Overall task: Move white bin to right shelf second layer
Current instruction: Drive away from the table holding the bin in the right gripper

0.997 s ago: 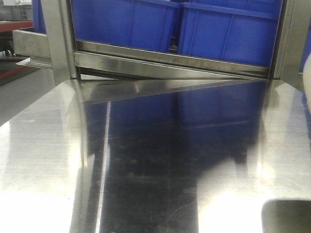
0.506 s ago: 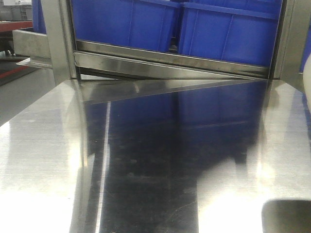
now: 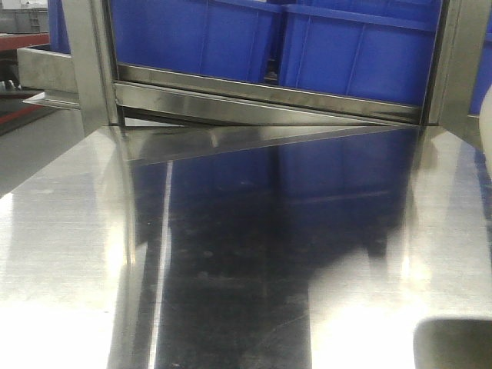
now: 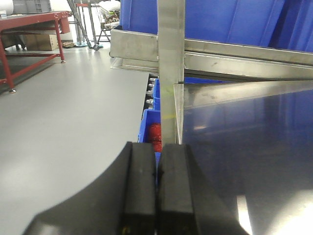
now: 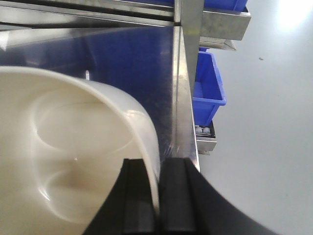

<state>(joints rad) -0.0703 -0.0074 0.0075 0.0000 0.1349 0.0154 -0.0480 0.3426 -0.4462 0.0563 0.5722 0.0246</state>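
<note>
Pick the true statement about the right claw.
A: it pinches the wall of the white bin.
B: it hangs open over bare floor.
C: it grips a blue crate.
A: in the right wrist view, the right claw has the thin wall of the white bin clamped between its jaws, one on each side.

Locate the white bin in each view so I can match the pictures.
Right wrist: white bin fills the lower left, its wall pinched in the right gripper.
Left wrist: not in it.
Front: not clearly in it; a pale sliver at the right edge may be it.
Shared landmark: the shiny steel cart top, in all three.
</note>
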